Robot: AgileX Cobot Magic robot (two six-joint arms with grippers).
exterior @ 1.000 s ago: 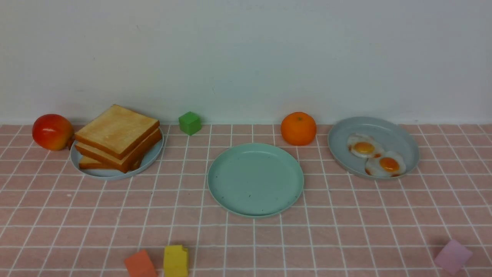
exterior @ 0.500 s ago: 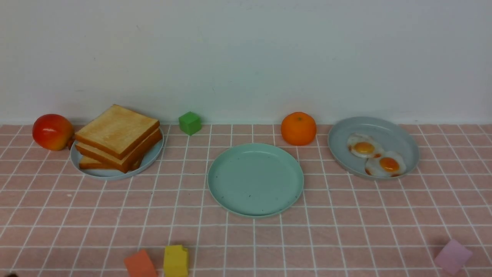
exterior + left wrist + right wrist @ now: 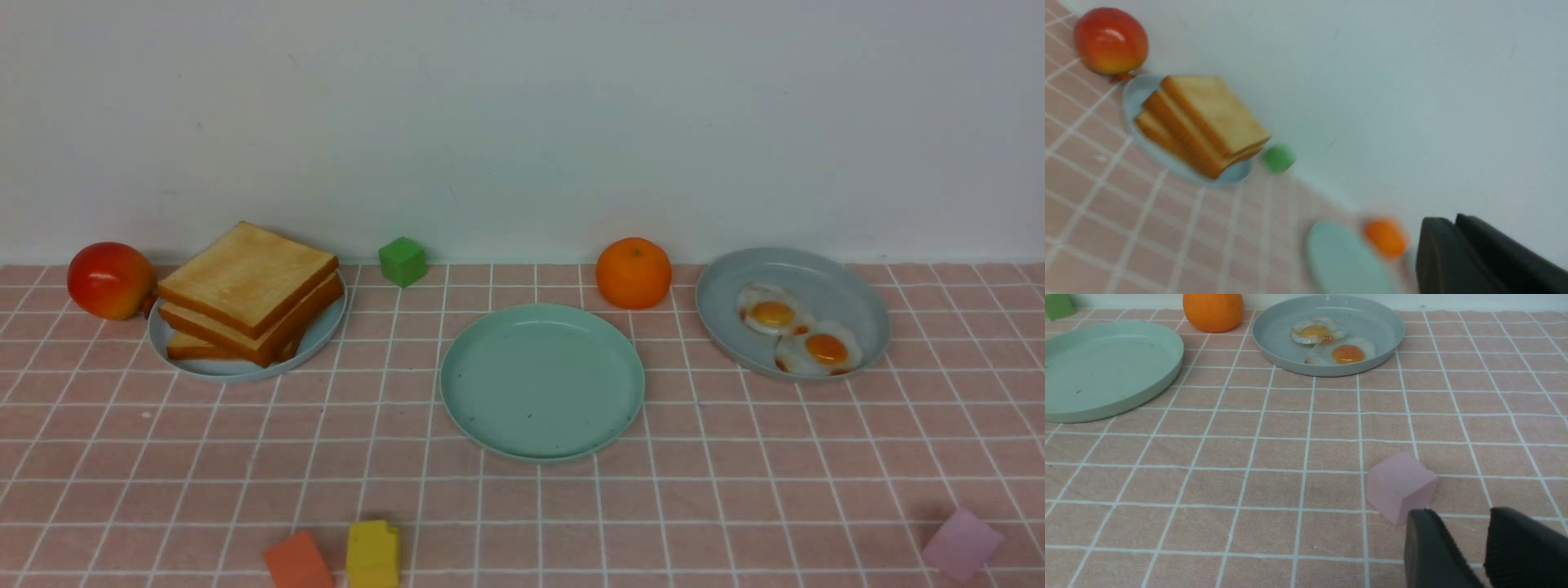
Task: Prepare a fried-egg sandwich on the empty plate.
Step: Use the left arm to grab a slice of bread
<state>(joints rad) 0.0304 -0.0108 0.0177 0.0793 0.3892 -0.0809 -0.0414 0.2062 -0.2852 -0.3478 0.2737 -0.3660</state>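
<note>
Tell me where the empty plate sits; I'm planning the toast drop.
In the front view the empty plate lies centre table, just in front of the orange, between the toast plate and egg plate.

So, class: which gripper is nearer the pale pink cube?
Right. The right gripper sits just beside the pale pink cube; the left gripper faces the toast, cube out of its view.

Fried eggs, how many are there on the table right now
2. Both lie side by side, edges touching, in the grey-blue plate at the right rear: one fried egg farther back, the other fried egg nearer the front. None appears hidden.
</note>
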